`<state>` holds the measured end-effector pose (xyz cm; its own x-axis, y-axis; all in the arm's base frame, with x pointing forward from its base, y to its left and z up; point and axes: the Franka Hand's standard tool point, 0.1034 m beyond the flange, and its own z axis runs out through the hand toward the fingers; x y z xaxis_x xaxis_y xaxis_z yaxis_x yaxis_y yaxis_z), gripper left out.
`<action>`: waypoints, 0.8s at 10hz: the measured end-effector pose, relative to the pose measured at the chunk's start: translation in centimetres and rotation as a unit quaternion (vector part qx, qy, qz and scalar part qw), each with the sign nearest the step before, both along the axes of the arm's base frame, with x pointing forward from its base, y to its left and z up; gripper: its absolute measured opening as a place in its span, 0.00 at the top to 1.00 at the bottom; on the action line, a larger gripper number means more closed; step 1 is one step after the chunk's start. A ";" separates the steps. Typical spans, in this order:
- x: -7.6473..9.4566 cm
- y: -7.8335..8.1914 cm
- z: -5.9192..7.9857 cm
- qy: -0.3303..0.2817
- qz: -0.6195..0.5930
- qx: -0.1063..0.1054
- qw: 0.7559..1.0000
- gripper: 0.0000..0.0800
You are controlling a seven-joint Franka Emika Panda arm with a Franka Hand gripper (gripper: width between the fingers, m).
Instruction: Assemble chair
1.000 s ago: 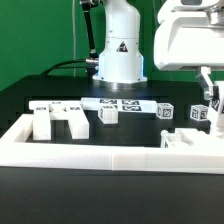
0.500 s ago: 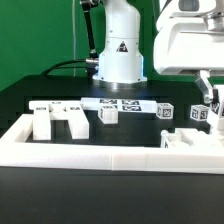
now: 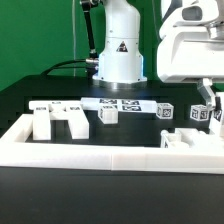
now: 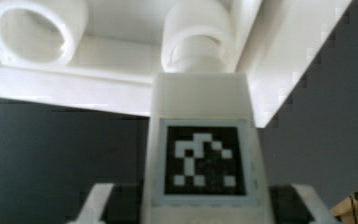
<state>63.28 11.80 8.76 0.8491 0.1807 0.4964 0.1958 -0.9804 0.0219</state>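
Now the claw (image 4: 197,208) is clenched on a tagged white leg (image 4: 202,110), whose long axis points straight from it toward the holed slab (image 4: 105,62) just beyond.

Hand (image 4: 201,205) closed (seemingly gripping).

No words, brand names or numbers can be read anywhere. The one sign is a black warning triangle (image 3: 121,46) on the white robot base (image 3: 120,62), well apart from the tool (image 3: 208,97); its symbol is too small to tell. Otherwise there are only black-and-white square tags. One covers the white part (image 4: 202,140) between the tool's fingers. Others lie on the marker board (image 3: 120,104) and on the small cube (image 3: 166,112) nearer the tool.
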 end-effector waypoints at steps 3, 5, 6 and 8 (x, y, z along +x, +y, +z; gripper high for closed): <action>-0.3 0.3 -0.8 0.005 0.003 -0.001 1.000 0.64; -0.3 0.6 -1.1 -0.007 0.005 0.000 1.000 0.64; -0.2 0.7 -1.1 -0.014 0.005 0.000 1.000 0.64; -0.3 0.7 -1.1 -0.029 0.006 0.001 1.000 0.64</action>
